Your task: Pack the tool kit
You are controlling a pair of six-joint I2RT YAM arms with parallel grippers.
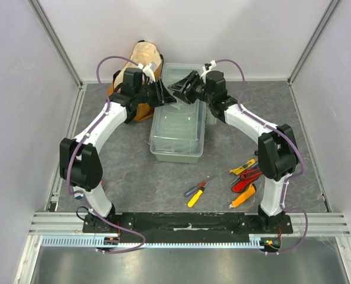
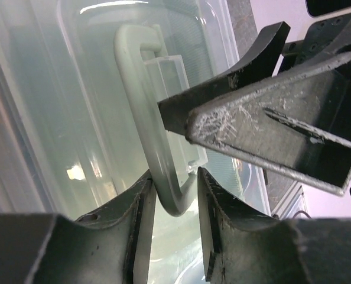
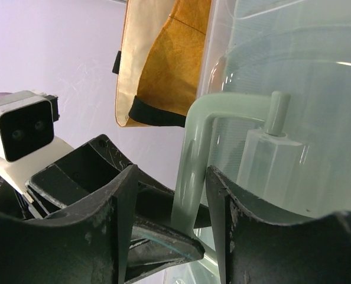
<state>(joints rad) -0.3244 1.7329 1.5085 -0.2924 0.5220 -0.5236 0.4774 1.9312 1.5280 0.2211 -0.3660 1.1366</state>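
The pale grey-green toolbox (image 1: 176,133) with its clear lid stands shut in the middle of the table. Its handle (image 2: 134,100) is raised near the middle of the lid. My left gripper (image 1: 163,93) grips the handle's bent corner; in the left wrist view (image 2: 174,204) both jaws touch it. My right gripper (image 1: 184,87) is open with the handle's bar (image 3: 196,148) between its jaws (image 3: 171,219), a gap on the left side. On the table in front lie a yellow-handled screwdriver (image 1: 196,193), red pliers (image 1: 246,179), an orange-handled tool (image 1: 243,197) and a yellow tool (image 1: 243,167).
A mustard-yellow bag (image 1: 141,62) stands at the back left, right behind my left gripper, and shows in the right wrist view (image 3: 163,65). White walls enclose the table on three sides. The two grippers are nearly touching over the box.
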